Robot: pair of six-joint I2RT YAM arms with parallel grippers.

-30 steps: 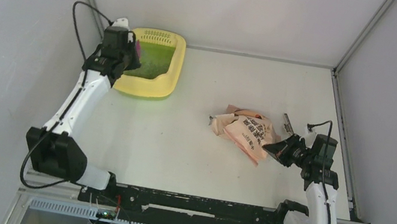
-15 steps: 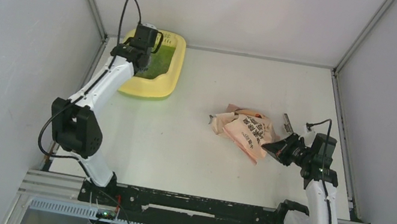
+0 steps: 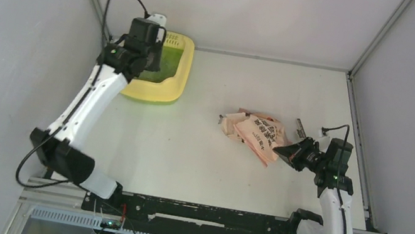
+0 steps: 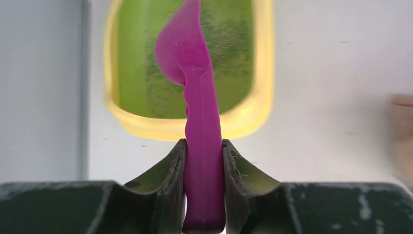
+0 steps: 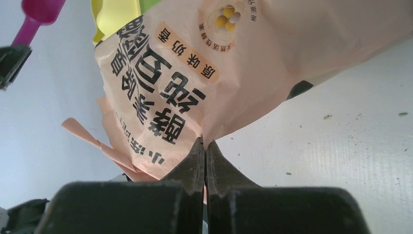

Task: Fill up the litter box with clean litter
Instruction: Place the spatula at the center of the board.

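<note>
1. Bench [image 3: 186, 152]: the litter box [image 3: 181, 74] sits at the far left corner, and the peach bag [image 3: 256, 135] lies well apart to the right.
2. Litter box: it is straight ahead of and below my left hand [image 4: 203, 146], its long axis running away from me. Left is the nearer arm.
3. Bag: my right hand [image 5: 204, 148], pressed together, pinches its edge.
4. Scoop [image 4: 199, 97]: my left hand pinches the handle, and the bowl is over the box floor, in line with the box.
5. Clean litter [image 4: 236, 58]: a thin speckling only. In my judgement more loads are needed.
</note>
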